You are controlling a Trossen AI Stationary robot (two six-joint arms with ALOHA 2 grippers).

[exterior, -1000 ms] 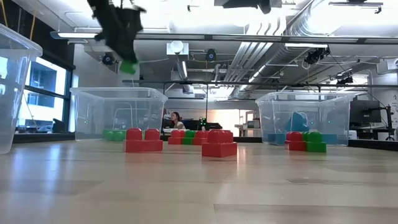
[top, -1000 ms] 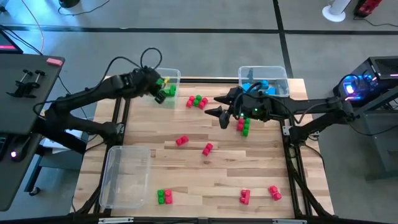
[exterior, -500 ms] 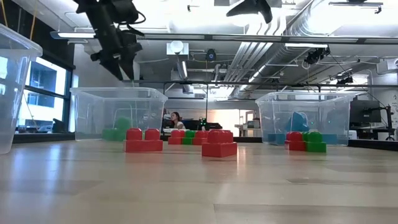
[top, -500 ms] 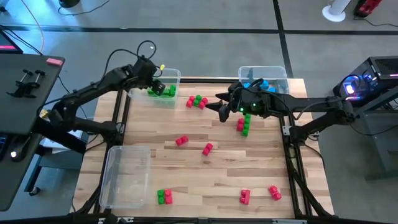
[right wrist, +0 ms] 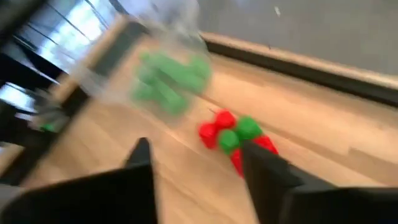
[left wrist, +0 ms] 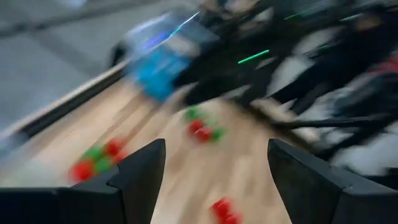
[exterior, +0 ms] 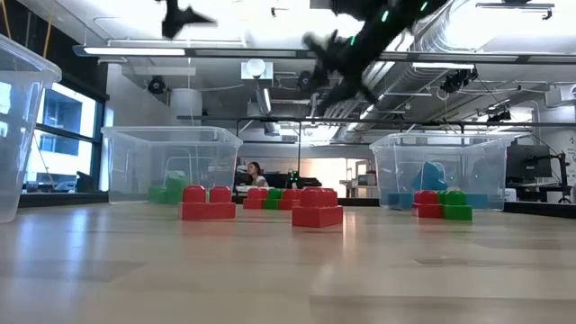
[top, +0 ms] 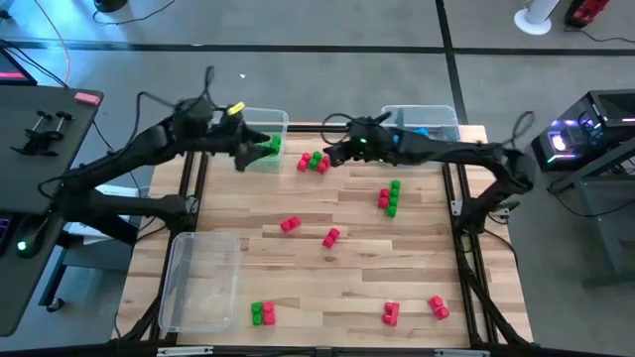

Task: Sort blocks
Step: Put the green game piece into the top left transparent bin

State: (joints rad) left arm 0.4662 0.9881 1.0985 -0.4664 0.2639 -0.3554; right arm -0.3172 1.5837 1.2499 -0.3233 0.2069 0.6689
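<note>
No writing is legible anywhere. The clear plastic bin (top: 266, 127) holding small green studded bricks (top: 270, 147) now sits just beside my left gripper (top: 241, 159), whose jaws have spread wide and hold nothing. My right gripper (top: 330, 158) has swung from the red-and-green stack (top: 390, 197) to the mixed red and green brick cluster (right wrist: 233, 139) ahead of its jaws, partly open and empty.

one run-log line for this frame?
phase: sorting | left gripper: open, empty, by green bin | right gripper: open, empty, near red-green cluster | loose blocks remain on table
</note>
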